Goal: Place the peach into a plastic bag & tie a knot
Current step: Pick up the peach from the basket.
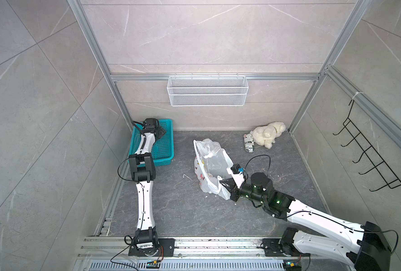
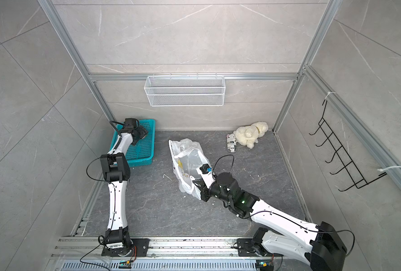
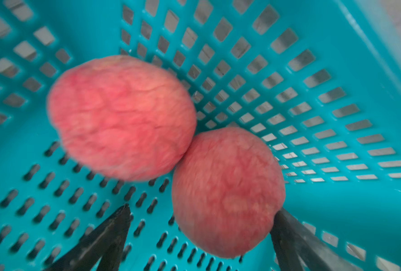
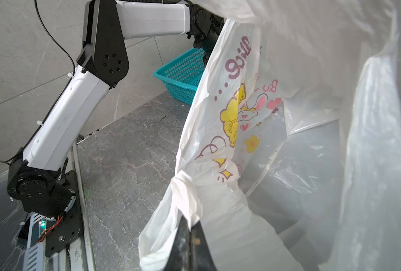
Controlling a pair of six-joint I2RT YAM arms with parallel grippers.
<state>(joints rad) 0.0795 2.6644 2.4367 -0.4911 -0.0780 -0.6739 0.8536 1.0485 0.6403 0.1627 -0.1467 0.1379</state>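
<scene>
- Lower centre of the right wrist view: the right gripper [image 4: 190, 225] was clamped tight on a bunched handle of the thin white translucent plastic bag [image 4: 230, 122], printed with cartoon bunnies and hearts, holding its mouth up and open.
- In both top views the plastic bag stood mid-frame on the dark grey stone-look tabletop [image 1: 171, 206], with no fruit visible inside.
- Left of centre, farther back: the left gripper [image 3: 203, 211] reached into the teal perforated plastic basket [image 3: 335, 211]. Its black jaws were spread wide either side of the nearer pink-red peach [image 3: 227, 192], one finger at its skin and the other clear.
- A second pink-red peach [image 3: 122, 117] lay beyond, touching the first.
- The step in hand appeared to be picking the peach. The next move called for closing gently on the round fruit without nudging its neighbour, then lifting clear of the basket wall towards the open bag.
- Far right corner: a cream plush toy [image 1: 268, 133] lay unused.
</scene>
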